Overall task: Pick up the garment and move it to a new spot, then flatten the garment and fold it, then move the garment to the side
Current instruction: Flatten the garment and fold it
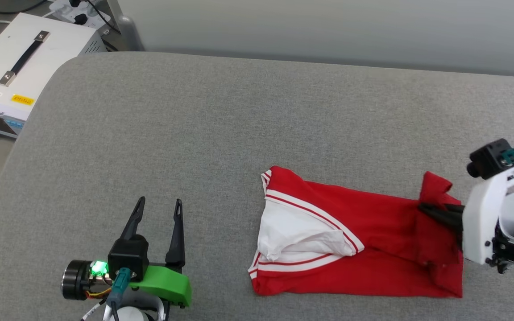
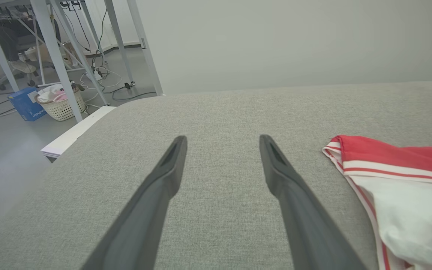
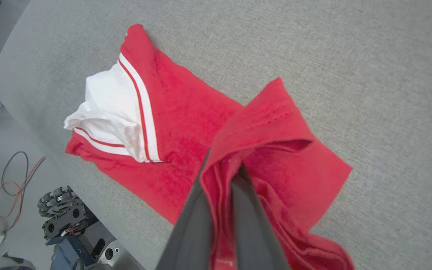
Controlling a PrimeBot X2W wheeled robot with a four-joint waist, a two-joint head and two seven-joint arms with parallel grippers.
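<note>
Far left, beside the table, stands a white case (image 1: 25,67) with a black handle and a yellow sticker (image 1: 22,100) whose print is too small to read. At the near left the left gripper (image 1: 159,203) sits over the grey table (image 1: 239,111), fingers spread wide, holding nothing. Right of it, towards the near edge, the garment (image 1: 373,232) lies folded, with a white sleeve and striped trim on top. At its right end the right gripper (image 1: 422,207) is pinched tight on a raised fold of red cloth.
</note>
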